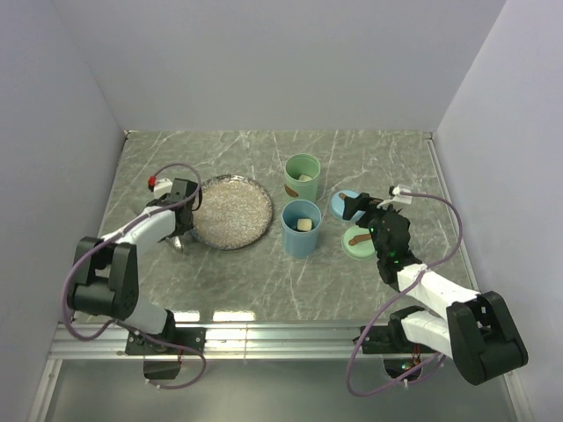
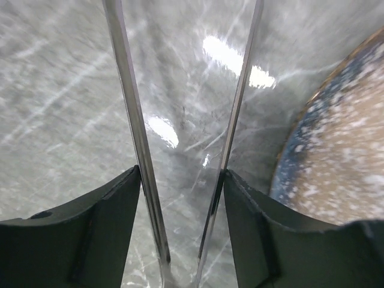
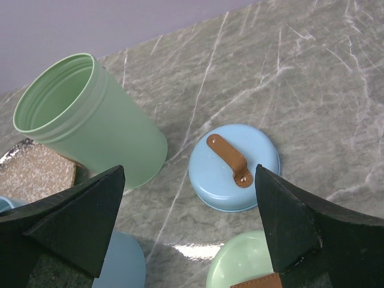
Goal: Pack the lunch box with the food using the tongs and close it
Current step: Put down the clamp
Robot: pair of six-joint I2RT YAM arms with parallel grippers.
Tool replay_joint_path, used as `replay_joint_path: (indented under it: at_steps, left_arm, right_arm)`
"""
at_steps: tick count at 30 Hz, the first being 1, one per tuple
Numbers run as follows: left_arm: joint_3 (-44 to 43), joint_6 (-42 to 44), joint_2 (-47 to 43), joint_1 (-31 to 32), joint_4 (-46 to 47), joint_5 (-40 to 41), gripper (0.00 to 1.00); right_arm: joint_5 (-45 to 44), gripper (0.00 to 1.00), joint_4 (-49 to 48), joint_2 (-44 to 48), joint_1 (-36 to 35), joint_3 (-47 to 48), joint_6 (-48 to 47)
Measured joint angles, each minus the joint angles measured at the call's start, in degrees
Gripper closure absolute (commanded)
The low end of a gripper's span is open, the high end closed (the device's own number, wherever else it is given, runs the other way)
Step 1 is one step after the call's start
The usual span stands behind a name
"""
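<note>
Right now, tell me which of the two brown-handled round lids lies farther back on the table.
The light blue round lid; the pale green round lid sits nearer the front edge of the grey marble table.

Bright o/h light; glare on table (image 2: 228, 54); L wrist view blurry.

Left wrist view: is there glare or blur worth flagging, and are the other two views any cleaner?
Left wrist: white glare on the table between the tongs, and the plate looks soft. Right wrist: sharp on the blue lid and green cup, one glare patch low on the table. Top external: evenly lit, glare only along the table's near edge.
</note>
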State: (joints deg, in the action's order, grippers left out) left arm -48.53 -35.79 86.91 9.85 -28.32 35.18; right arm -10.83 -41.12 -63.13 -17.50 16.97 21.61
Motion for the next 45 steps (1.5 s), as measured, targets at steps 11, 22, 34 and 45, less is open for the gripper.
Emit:
replay_joint_path:
  at_steps: [11,22,34,45]
  left_arm:
    - [0.0,-0.9,-11.9,1.1,-0.7,3.3,0.35]
    - [-0.1,-0.8,-2.2,1.1,0.4,2.3,0.35]
    - [-1.0,-0.3,3.4,1.3,0.7,1.9,0.35]
    - [0.1,-1.1,-14.8,3.9,1.6,4.0,0.34]
  right_arm:
    - [0.0,0.05,0.0,-0.5,0.0,0.0,0.0]
    - [0.0,0.05,0.0,-0.5,0.0,0.0,0.0]
    - [0.0,0.05,0.0,0.4,0.0,0.0,0.0]
    - [-0.1,0.05,0.1,0.4,0.0,0.0,0.0]
